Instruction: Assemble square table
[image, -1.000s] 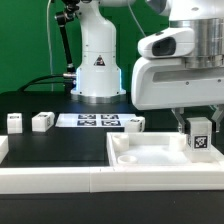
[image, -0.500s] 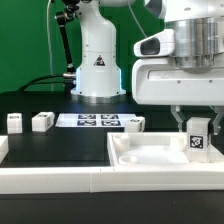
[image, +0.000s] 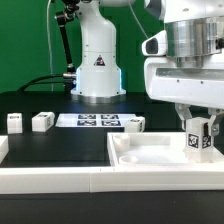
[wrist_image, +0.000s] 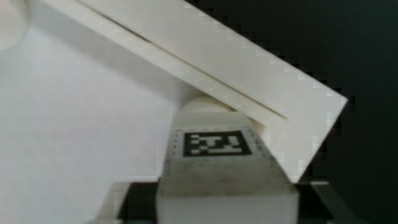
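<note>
I am watching the gripper (image: 199, 133) clamping one tagged leg (image: 198, 144), its jaws pressing on the leg's two sides. The leg is standing upright on the square table slab (image: 145, 158), toward the slab's end at the exterior view's right. In the wrist view the leg's tag is facing the camera, and its far end is sitting at a corner where two raised rims meet. The slab is lying rims up on the black counter (image: 60, 142). Three loose legs are resting farther back: two (image: 14, 122) (image: 42, 121) near the exterior view's left, and one (image: 134, 123) just beside the marker board (image: 98, 121).
</note>
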